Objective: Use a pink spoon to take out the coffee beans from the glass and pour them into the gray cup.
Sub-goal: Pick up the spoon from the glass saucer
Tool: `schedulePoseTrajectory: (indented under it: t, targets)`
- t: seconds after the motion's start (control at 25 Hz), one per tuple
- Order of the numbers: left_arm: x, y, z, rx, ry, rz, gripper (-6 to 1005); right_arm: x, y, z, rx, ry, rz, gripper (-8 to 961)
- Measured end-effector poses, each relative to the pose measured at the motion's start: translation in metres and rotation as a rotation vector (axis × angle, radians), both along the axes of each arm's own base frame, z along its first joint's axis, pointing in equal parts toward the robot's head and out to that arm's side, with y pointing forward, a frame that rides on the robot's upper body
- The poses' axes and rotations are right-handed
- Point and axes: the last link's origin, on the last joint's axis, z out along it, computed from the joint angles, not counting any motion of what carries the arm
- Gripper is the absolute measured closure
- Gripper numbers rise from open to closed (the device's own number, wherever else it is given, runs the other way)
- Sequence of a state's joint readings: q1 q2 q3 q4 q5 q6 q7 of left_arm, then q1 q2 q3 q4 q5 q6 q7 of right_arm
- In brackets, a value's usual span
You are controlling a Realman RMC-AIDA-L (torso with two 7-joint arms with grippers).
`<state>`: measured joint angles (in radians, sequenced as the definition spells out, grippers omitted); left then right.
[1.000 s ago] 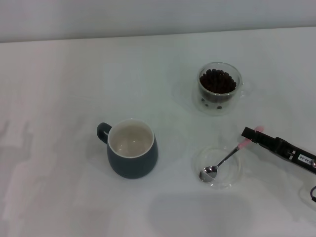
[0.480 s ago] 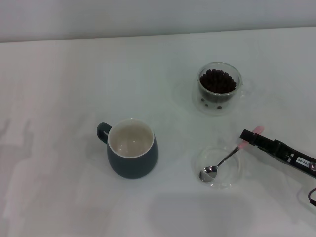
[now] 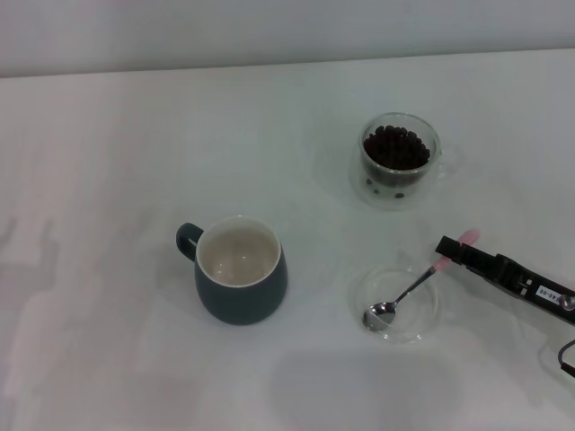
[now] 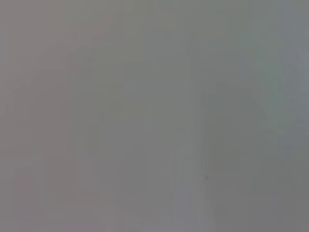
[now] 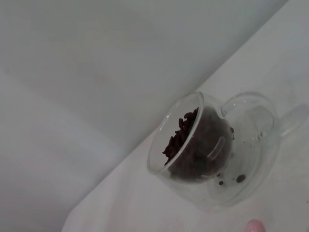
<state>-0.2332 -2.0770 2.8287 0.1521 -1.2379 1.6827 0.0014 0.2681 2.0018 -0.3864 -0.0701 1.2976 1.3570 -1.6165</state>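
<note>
Since a second ago the right gripper (image 3: pixel 449 250) has barely moved, and the pink tip of the spoon still shows past its black front end. The mug, the glass and the dish have not moved.

The right gripper comes in from the robot's right, its dark tip right at the pale pink handle end of the pink spoon (image 3: pixel 409 289). Whether its fingers are closed on the handle or merely beside it cannot be told from the head view. The spoon slopes away from the gripper toward the robot's left, with its shiny bowl resting in the shallow clear dish (image 3: pixel 425 321) just beside and below the gripper.

The glass (image 3: pixel 399 160) stands beyond the gripper, farther from the robot, with the coffee beans (image 3: pixel 395 148) heaped inside; in the right wrist view a few loose beans sit low between its walls. The gray cup (image 3: pixel 240 269) sits well apart to the gripper's left, upright and with nothing in it.

The left gripper is not visible.
</note>
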Motion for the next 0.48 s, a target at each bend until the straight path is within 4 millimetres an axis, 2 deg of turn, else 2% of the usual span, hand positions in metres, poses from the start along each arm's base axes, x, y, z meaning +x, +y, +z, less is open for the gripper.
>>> schedulePoseTrajectory:
  t: [0.16, 0.48]
  targets:
    - [0.0002, 0.0004, 0.0, 0.0, 0.0, -0.001, 552, 0.0004, -0.0002, 0.0001, 0.002, -0.004, 0.001, 569]
    - [0.0002, 0.001, 0.0004, 0.003, -0.001, 0.0, 553, -0.0013, 0.0028, 0.0007, 0.007, -0.003, 0.009, 778]
